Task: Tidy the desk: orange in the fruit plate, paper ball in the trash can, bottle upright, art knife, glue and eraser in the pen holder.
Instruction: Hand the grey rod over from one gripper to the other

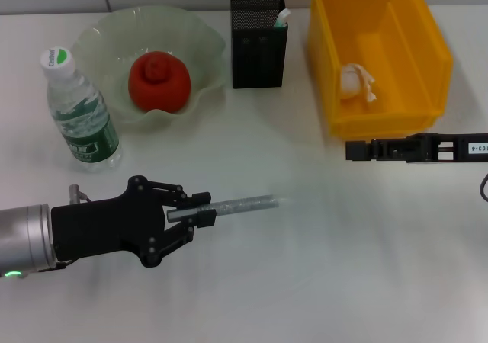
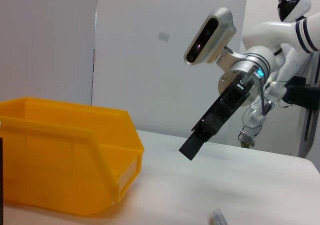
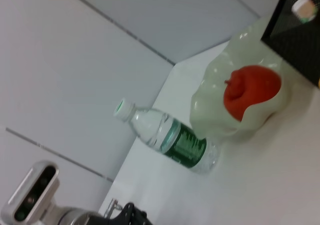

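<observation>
- Right now, holding a long grey stick-shaped art knife in the black left claw, clenched tight on one end of it.
- Lying flat and sideways, with the free end sticking out from the claw toward the robot's right.
- Lifted above the white desk, not resting on it.
- Meant for the black mesh pen holder, standing at the far side of the desk, between the pale green wavy glass fruit plate and the big yellow plastic trash can.
- From the claw, farther away and a little to the right.
- Open only at the top, so probably best to lift the knife, tip its long side up and down, then bring it over the hole and let go.
- Could bump the rim if left lying sideways.
- Already in the holder: a small white and green thing poking out at one corner. Cannot tell if glue or eraser.
- Parked in front of the trash can: the black right claw, off to the right and holding nothing.
- Looks done already: round orange in the fruit plate, clear water bottle with a green label standing up beside the plate, white paper ball inside the trash can.
</observation>
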`<state>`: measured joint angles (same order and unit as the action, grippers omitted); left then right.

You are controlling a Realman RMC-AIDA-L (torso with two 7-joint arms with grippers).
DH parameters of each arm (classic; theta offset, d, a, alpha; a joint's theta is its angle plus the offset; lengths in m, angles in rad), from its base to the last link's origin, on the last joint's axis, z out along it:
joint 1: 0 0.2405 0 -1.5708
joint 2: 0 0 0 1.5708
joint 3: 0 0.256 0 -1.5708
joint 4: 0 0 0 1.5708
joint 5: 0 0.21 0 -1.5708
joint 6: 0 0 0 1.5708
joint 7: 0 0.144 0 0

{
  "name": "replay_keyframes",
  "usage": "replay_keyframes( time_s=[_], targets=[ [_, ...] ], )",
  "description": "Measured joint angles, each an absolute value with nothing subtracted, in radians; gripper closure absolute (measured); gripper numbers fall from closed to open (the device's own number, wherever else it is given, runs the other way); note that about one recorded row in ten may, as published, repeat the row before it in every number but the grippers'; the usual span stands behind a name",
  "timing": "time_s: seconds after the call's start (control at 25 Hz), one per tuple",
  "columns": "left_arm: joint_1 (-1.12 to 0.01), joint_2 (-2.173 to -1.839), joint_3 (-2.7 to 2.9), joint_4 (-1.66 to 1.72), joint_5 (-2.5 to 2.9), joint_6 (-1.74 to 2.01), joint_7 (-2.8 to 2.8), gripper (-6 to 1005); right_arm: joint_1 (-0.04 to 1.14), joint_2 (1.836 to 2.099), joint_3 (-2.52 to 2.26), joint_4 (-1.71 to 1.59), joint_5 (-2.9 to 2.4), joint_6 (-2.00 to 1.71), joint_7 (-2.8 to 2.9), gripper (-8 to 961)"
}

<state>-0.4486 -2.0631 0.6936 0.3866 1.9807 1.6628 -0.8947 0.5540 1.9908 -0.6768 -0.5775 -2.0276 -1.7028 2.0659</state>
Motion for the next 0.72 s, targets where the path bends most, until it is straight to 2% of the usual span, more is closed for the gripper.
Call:
replay_keyframes(
  time_s=[0.24, 0.4, 0.72],
  targets=[
    [-0.451, -2.063, 0.693, 0.387, 1.98, 1.663, -0.894, 807, 0.558, 1.983, -0.68, -0.554, -2.037, -1.678, 2.09, 447],
    [-0.457, -2.066, 0.692, 0.387, 1.977, 1.663, -0.901, 806, 0.606, 1.952, -0.691, -0.449, -2.043, -1.702, 2.112, 465],
    [-0.459, -2.067, 0.692, 0.384, 1.938, 1.684, -0.897, 805, 0.636, 1.947, -0.707, -0.417, -2.058, -1.709, 2.156, 439]
  ],
)
